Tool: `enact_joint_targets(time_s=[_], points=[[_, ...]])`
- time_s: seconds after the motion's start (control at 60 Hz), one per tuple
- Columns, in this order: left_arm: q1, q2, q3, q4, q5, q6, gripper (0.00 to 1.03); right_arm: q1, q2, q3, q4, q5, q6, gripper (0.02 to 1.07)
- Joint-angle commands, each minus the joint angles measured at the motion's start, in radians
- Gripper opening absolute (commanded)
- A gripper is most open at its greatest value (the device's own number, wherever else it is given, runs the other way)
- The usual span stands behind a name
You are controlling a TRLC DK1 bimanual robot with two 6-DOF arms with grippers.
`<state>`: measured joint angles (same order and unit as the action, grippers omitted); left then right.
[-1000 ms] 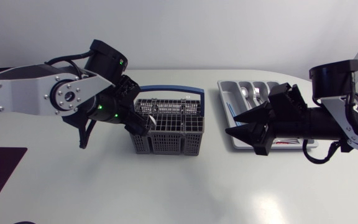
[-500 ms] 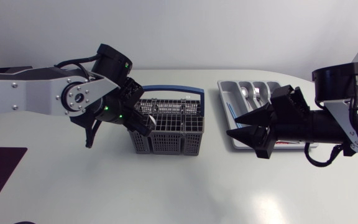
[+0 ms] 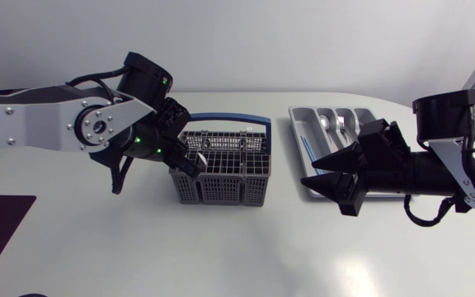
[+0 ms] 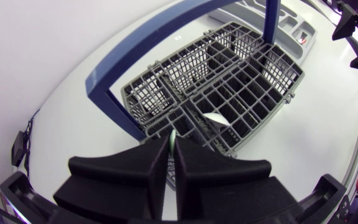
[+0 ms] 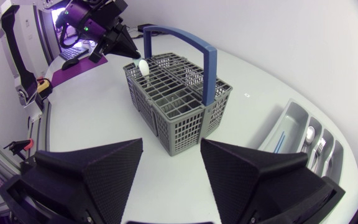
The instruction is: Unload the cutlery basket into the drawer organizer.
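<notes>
Cutlery basket (image 3: 221,191) stands on white table (image 3: 221,256), near a seemingly part-filled drawer organizer (image 3: 296,132).

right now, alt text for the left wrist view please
The left gripper is shut on a thin pale utensil standing in the nearest corner of a grey mesh cutlery basket with a blue handle, on a white table.

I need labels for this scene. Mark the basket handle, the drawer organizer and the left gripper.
basket handle (image 3: 229,120), head view, middle of the blue top bar.
drawer organizer (image 3: 298,122), head view, bare end of the slot nearest the handle.
left gripper (image 4: 173,142), left wrist view, midway between its fingertips.
</notes>
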<state>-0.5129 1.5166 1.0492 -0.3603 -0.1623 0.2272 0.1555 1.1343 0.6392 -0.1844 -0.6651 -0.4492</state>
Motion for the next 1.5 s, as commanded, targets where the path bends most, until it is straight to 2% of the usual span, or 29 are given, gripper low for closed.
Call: enact_joint_targets(time_s=[0.0, 0.267, 0.5, 0.717, 0.95, 1.0, 1.117, 1.35, 1.483], points=[[0.004, -0.047, 0.002, 0.007, 0.001, -0.019, 0.08, 0.01, -0.015, -0.023, -0.007, 0.002, 0.006, 0.71], [-0.018, -0.148, -0.029, 0.007, -0.005, 0.0, 0.08, 0.021, -0.042, -0.036, -0.012, 0.004, 0.006, 0.71], [-0.115, -0.253, -0.091, 0.035, -0.143, 0.043, 0.08, 0.03, -0.093, -0.056, -0.007, 0.007, 0.006, 0.71], [-0.168, -0.365, -0.115, 0.04, -0.233, 0.078, 0.08, 0.11, -0.209, -0.099, 0.033, 0.105, 0.007, 0.71], [-0.173, -0.463, -0.137, 0.077, -0.238, 0.104, 0.08, 0.19, -0.301, -0.144, 0.112, 0.173, 0.035, 0.7], [-0.176, -0.475, -0.135, 0.08, -0.207, 0.097, 0.08, 0.211, -0.304, -0.153, 0.137, 0.202, 0.044, 0.7], [-0.164, -0.472, -0.115, 0.08, -0.072, 0.04, 0.08, 0.297, -0.311, -0.176, 0.204, 0.295, 0.046, 0.7], [-0.139, -0.337, -0.04, 0.073, 0.178, -0.074, 0.08, 0.458, -0.258, -0.185, 0.33, 0.475, 0.033, 0.7], [-0.131, -0.248, 0.014, 0.073, 0.268, -0.115, 0.08, 0.515, -0.188, -0.162, 0.37, 0.535, 0.026, 0.68]])
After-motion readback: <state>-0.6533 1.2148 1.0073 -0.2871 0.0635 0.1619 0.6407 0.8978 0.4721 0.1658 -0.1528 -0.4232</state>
